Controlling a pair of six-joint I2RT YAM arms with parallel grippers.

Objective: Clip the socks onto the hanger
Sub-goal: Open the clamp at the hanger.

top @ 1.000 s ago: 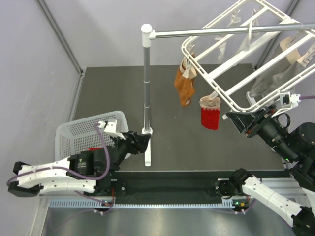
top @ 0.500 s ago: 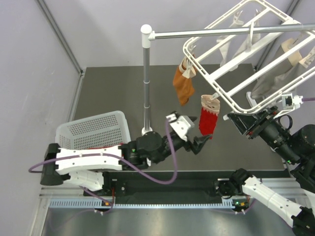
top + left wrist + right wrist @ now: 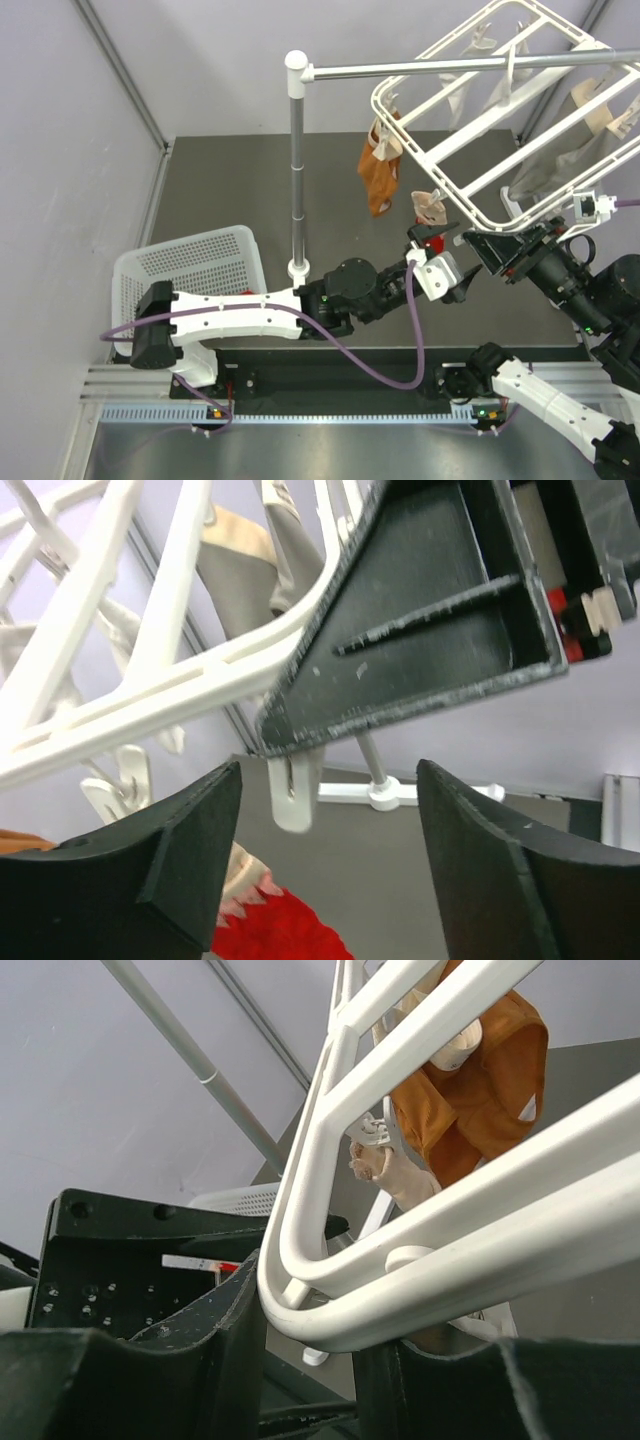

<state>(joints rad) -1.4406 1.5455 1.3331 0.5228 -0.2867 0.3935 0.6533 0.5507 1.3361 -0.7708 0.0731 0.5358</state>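
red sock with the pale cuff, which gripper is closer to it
Left. The left gripper is open right at the red fabric sock; the right gripper sits farther right, clamped on the white plastic hanger frame.

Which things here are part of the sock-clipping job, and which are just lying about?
Job:
- hanger, held by right fingers
- orange sock, red sock, grey sock, all hanging from it
- left fingers, open by the red sock

Lying about:
- basket
- stand
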